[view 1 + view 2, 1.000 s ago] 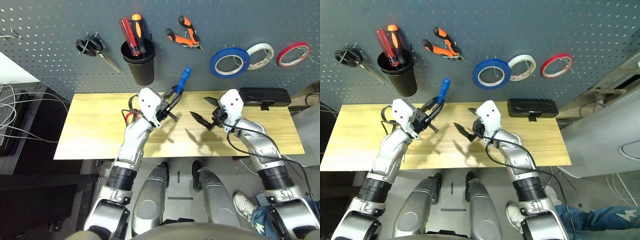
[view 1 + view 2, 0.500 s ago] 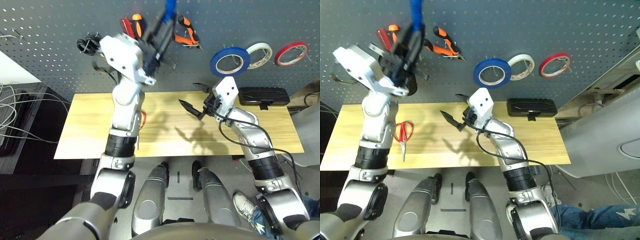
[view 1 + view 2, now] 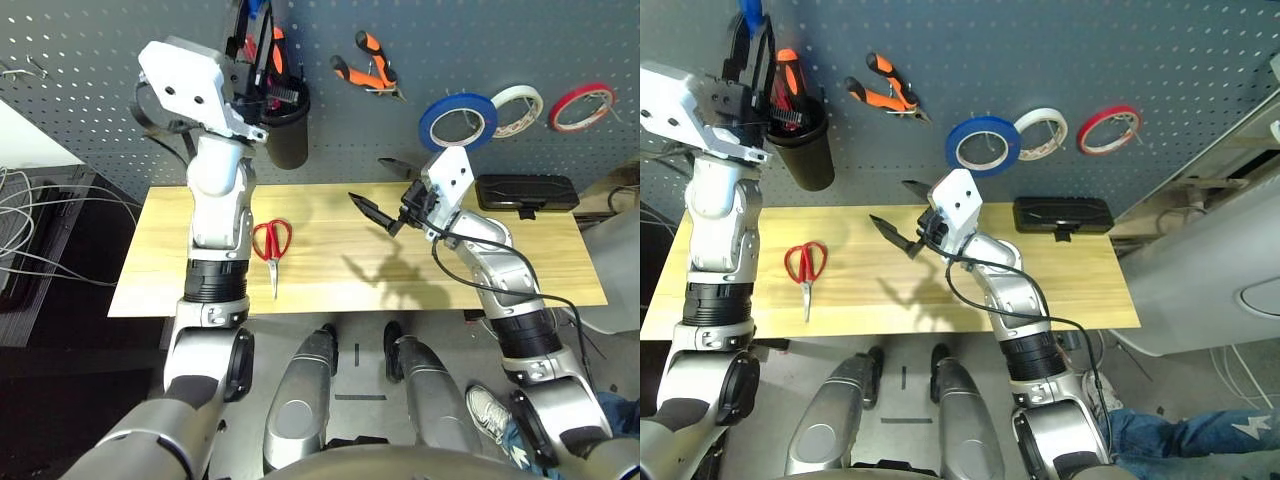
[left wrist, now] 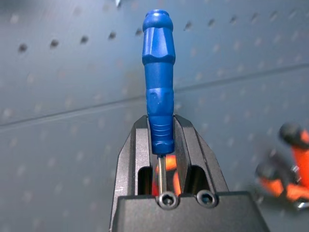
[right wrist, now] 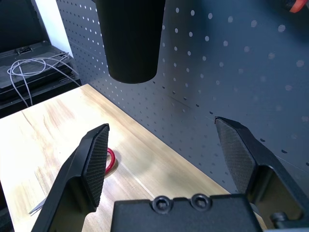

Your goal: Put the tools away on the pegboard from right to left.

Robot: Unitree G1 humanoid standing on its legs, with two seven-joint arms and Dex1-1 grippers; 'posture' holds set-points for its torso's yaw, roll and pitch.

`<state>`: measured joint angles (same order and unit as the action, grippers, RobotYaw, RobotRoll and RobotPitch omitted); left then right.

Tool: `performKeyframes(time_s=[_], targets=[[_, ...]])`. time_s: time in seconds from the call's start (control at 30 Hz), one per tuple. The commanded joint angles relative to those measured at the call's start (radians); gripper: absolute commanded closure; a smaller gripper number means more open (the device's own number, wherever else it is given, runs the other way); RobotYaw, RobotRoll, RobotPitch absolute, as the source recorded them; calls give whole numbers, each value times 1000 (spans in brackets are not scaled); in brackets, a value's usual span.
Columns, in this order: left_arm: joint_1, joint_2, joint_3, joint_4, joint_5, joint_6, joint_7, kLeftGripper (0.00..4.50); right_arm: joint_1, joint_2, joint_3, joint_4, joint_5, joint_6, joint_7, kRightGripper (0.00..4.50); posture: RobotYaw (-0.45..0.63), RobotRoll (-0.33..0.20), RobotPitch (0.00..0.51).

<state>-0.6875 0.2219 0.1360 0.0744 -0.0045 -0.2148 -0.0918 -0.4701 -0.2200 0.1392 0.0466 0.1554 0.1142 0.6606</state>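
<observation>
A workshop or robotics lab corner. A large dark grey perforated pegboard (image 3: 120, 90) covers the back wall, hung with orange-and-black-handled pliers (image 3: 367, 66), a blue tape ring (image 3: 459, 124), white (image 3: 521, 110) and red tape rolls (image 3: 585, 106), and a black cup (image 3: 288, 135) of screwdrivers. Below it stands a pale wooden tabletop (image 3: 330, 290). Loose white cables (image 3: 40, 225) lie on dark equipment beside it.

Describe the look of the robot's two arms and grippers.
Both arms are jointed silver metal with black bands at the joints and white housings at the wrists. Black cables loop along the right forearm. Each of the left gripper and right gripper has two black fingers on a black base with two hex screws; the right's pads are textured.
</observation>
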Motion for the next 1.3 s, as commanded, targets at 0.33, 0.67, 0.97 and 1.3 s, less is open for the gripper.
performKeyframes(time_s=[0.33, 0.67, 0.97, 1.3], targets=[[18, -2, -23, -6, 7, 29, 7, 3619, -3, -8, 16, 14, -19, 9, -4, 0, 154, 0, 272], [17, -6, -37, -6, 4, 27, 8, 293, 0, -7, 17, 19, -26, 5, -12, 0, 149, 0, 272], [33, 16, -125, -106, 26, -150, -91, 29, 31, -19, 6, 31, -29, -20, -17, 0, 149, 0, 273], [139, -10, -311, -151, -10, -59, -273, 29, 67, -35, -5, 101, -34, -108, -32, 0, 151, 0, 274]])
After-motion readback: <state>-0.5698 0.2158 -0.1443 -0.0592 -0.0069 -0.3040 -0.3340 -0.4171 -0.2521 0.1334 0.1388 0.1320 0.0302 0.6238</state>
